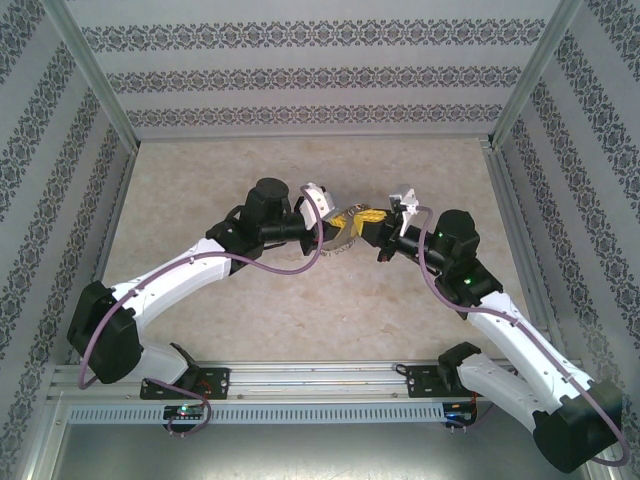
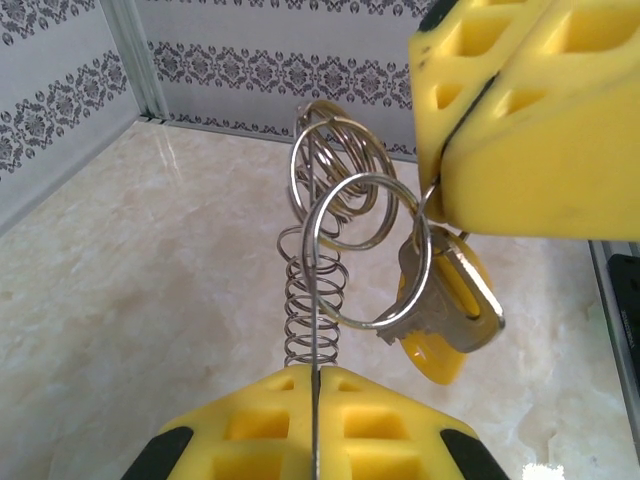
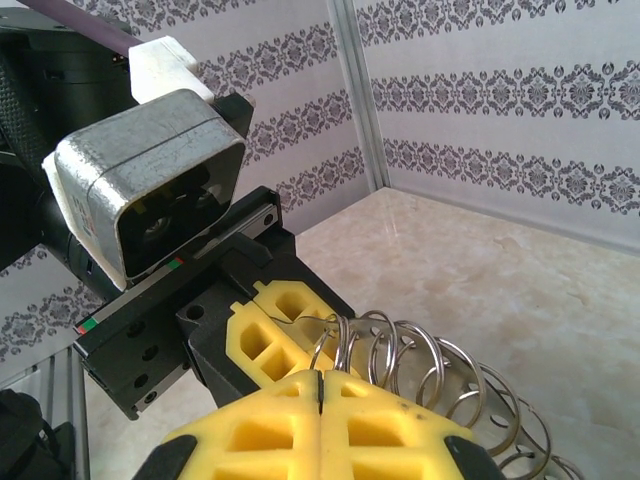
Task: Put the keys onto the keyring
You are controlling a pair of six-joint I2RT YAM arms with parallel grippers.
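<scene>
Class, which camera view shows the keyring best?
Left wrist view: the keyring is close and sharp, loops and coil distinct. Right wrist view shows loops partly behind the right pincer; top external, a small, distant grey shape.

White arms (image 1: 190, 268), purple cables (image 1: 290, 268), yellow tools (image 2: 316, 378) (image 3: 320, 382).

A beige, marble-patterned tabletop (image 1: 300, 320) is enclosed on three sides by white walls (image 1: 320, 70) papered with horizontal bands of grey ornamental print. Slanting metal posts (image 1: 92, 75) stand at the two far corners where the walls meet. Along the near edge lies a silver metal rail (image 1: 320, 378), with a slotted grey strip (image 1: 320, 412) just beside it.
</scene>
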